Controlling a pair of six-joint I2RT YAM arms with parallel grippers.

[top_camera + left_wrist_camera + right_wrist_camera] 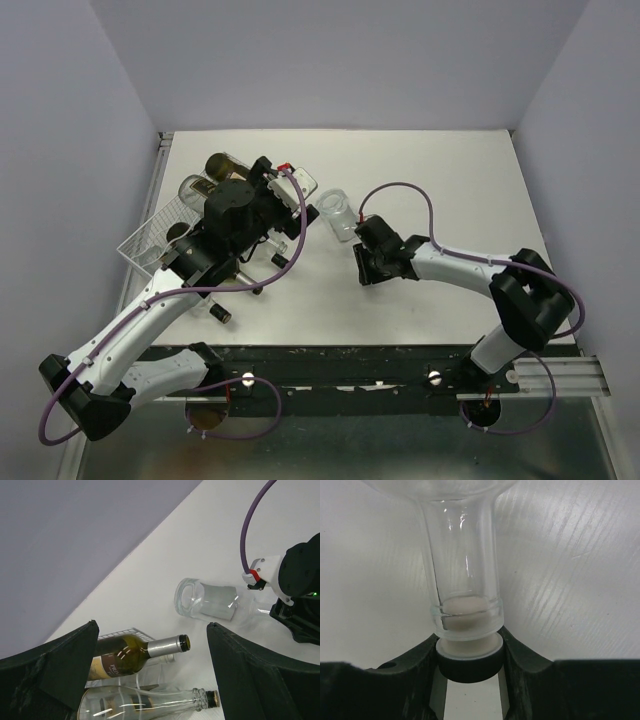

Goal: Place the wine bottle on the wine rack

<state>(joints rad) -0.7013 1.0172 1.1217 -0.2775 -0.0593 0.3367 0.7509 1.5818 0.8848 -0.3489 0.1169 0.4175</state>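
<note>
A clear wine bottle (338, 212) lies on its side mid-table, base toward the rack, also shown in the left wrist view (210, 602). My right gripper (362, 242) is shut on its stoppered mouth; in the right wrist view the neck (462, 555) runs up from the black-capped stopper (468, 657) pinched between the fingers (415, 667). The white wire wine rack (140, 243) sits at the left, its corner (131, 631) in view. My left gripper (283, 190) hangs open above it, holding nothing (151, 627).
On the rack lie a green bottle with a silver capsule (135, 655) and a clear corked bottle (150, 700). Dark bottle ends (220, 313) poke out under the left arm. Grey walls close in the table at the left, back and right.
</note>
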